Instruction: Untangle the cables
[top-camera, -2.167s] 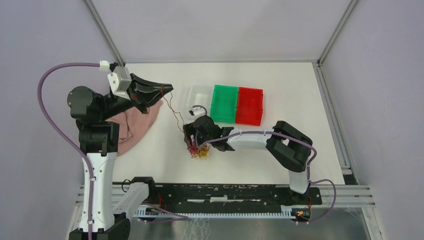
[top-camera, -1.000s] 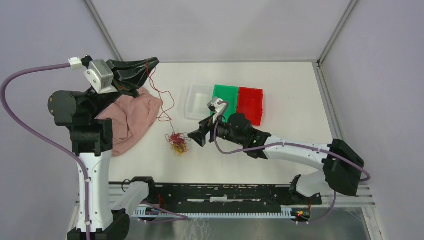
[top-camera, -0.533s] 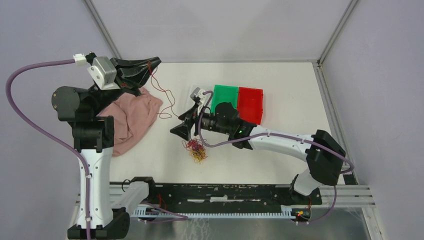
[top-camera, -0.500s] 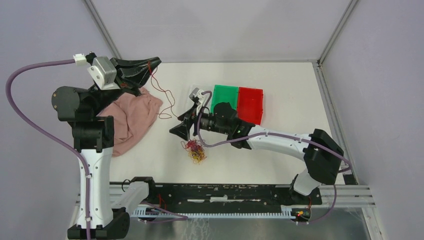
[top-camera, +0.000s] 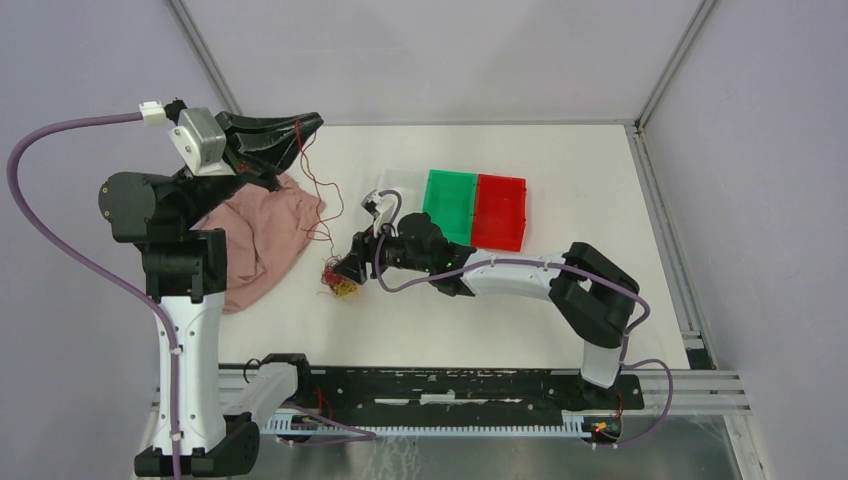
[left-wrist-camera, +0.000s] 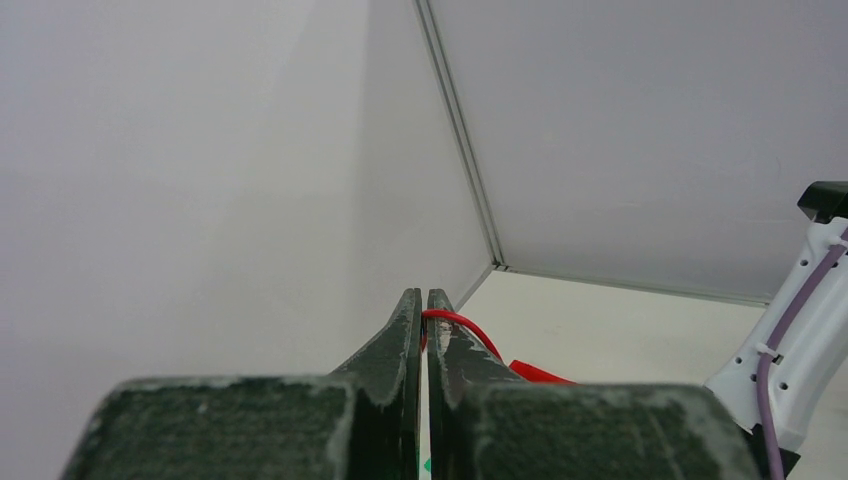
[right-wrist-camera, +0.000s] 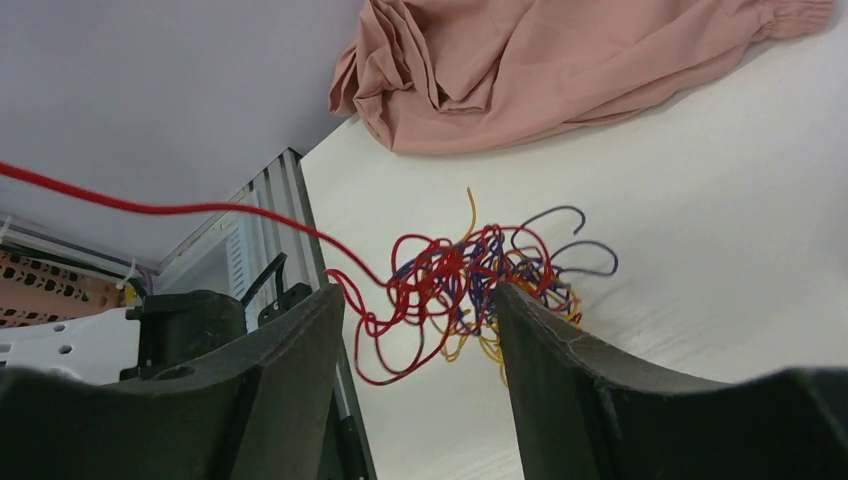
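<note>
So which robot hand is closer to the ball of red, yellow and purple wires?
Right. The right gripper is right at the clump of coloured wires; the left gripper is far back-left, pinching one red strand.

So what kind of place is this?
Probably a robot lab's test booth: a left arm and right arm bolted to a white table, plain walls in a metal frame, and tangled cables set out for practice.

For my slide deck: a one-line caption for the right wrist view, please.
Right gripper, jaws open, frames the tangled cables; one red strand leads away, pink cloth beyond.
</note>
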